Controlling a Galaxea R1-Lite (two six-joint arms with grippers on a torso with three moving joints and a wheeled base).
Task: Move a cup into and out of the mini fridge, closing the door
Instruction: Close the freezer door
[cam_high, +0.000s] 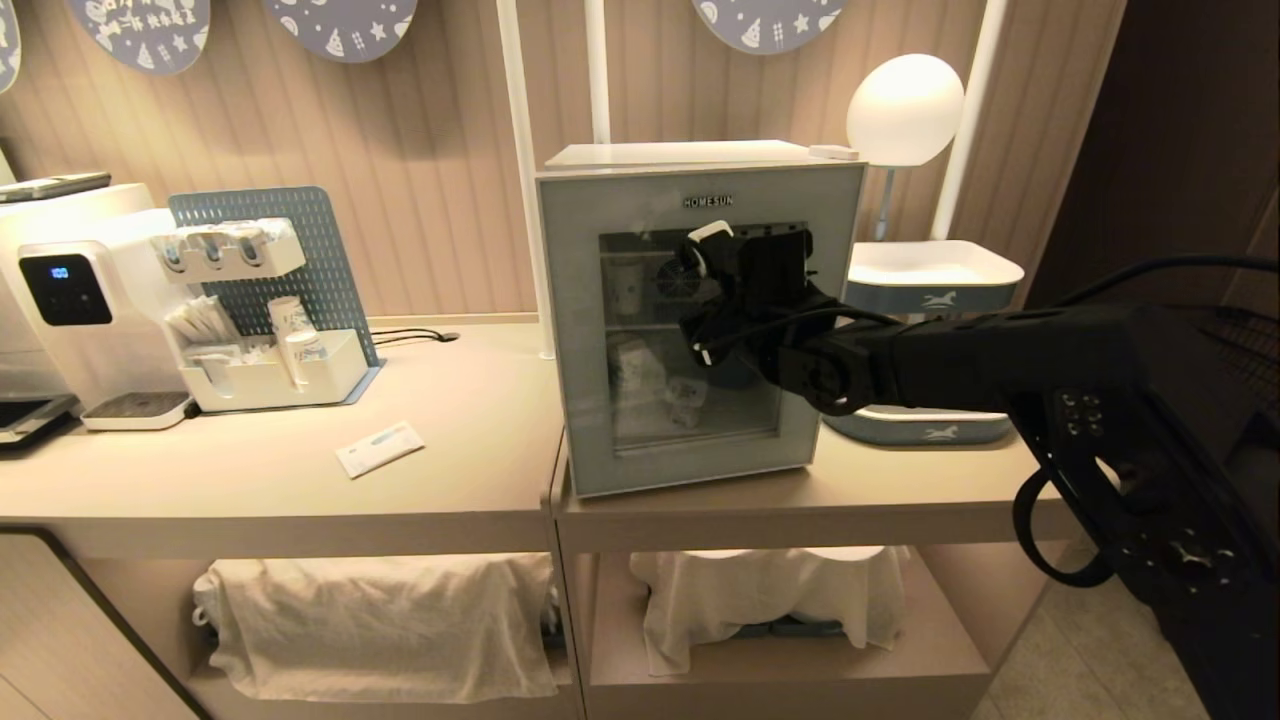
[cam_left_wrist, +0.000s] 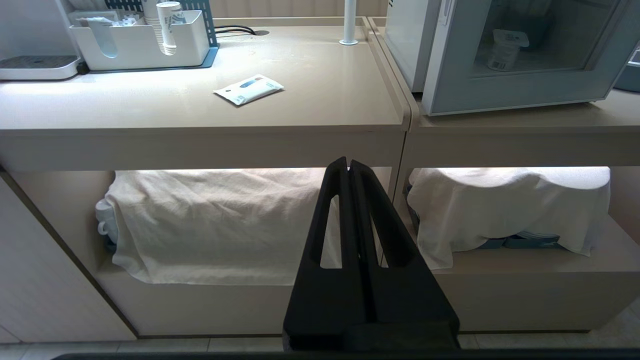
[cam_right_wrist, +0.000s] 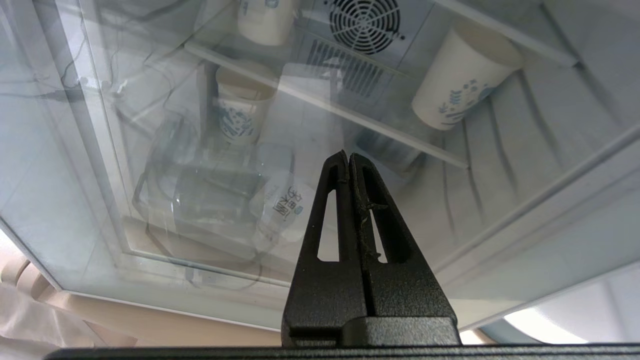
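— So, where is the right gripper (cam_right_wrist: 348, 159)?

— Up against the glass of the door (cam_high: 580, 330), fingers pressed together with nothing between them. From the head view the black arm reaches in from the right edge of the counter (cam_high: 450, 490) and ends before the window of the mini fridge (cam_high: 690, 155).

— Is the door shut?

— Not quite, its left edge still stands out from the white body, "HOMESUN" printed above the glass.

— And the cup?

— Inside, on the fridge floor near the front: a short white tub (cam_left_wrist: 502, 50) with a flat foil lid (the left wrist view shows it best, through the lower part of the window). Taller paper cups with blue print (cam_right_wrist: 462, 77) stand on the shelves, and the rear fan (cam_right_wrist: 364, 22) shows behind them.

— The left gripper?

— Closed too (cam_left_wrist: 349, 165), empty, hanging low in front of the counter's front edge, facing the cloth-draped shelf (cam_left_wrist: 215, 220) underneath.

— Anything else on top?

— A small white packet (cam_high: 379, 448) lies near the front edge of the left counter section, a caddy of cups and sachets (cam_high: 270, 375) at the back beside a water dispenser (cam_high: 75, 290), and a round lamp (cam_high: 905, 95) behind the fridge's right side.
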